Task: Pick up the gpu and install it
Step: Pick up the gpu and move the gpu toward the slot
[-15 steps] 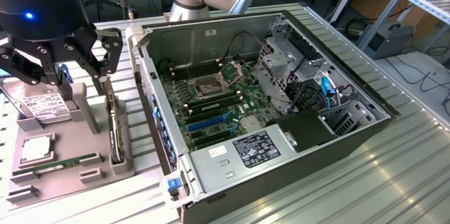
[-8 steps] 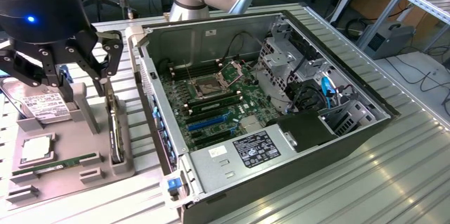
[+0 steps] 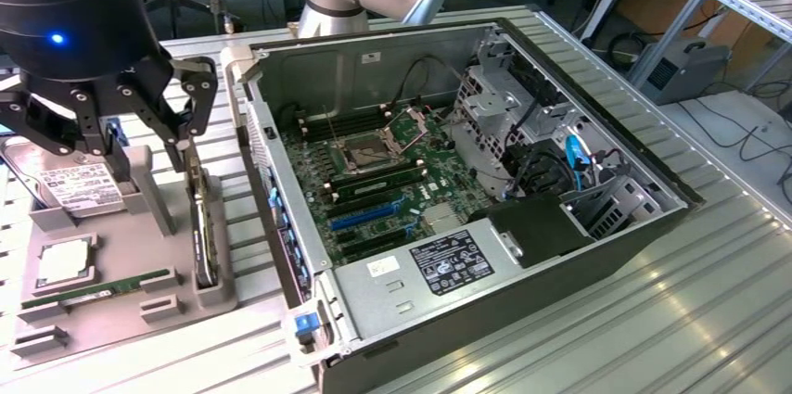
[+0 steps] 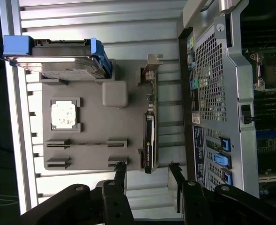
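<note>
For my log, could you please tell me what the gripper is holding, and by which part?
Nothing is held. The gripper hangs with jaws open over the gpu, which stands on edge in the grey holder.

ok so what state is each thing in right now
thin dark gpu card: standing on edge in grey plastic holder, not gripped
black robot gripper: open, near the gpu, holding nothing
grey metal computer case: on its side, panel off
silver hard drive with white label: resting on holder
narrow green memory stick: lying in holder
</note>
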`<control>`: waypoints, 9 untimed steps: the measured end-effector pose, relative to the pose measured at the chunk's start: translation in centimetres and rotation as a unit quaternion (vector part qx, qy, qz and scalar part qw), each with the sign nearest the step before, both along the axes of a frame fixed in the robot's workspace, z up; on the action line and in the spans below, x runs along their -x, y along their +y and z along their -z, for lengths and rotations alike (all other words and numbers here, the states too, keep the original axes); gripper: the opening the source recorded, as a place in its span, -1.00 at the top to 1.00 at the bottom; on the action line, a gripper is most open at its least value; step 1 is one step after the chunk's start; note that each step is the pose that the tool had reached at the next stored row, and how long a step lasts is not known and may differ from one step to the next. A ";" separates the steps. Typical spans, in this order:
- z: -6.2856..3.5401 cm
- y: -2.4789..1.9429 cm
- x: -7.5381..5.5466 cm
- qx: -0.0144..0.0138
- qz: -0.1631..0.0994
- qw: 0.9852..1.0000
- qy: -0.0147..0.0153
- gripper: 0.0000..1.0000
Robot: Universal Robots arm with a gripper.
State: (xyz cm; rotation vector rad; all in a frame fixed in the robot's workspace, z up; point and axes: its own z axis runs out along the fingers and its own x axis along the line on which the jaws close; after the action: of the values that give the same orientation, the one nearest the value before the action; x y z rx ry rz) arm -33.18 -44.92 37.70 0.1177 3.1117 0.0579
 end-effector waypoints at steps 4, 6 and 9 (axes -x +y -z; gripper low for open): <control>0.07 0.00 0.0 0.000 0.000 1.000 0.000 0.04; 0.11 0.00 0.0 0.000 0.000 1.000 0.000 0.04; 0.19 0.00 0.0 0.000 0.000 1.000 0.000 0.04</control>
State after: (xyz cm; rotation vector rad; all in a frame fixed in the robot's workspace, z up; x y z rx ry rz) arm -33.18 -44.92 37.51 0.1177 3.1117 0.0579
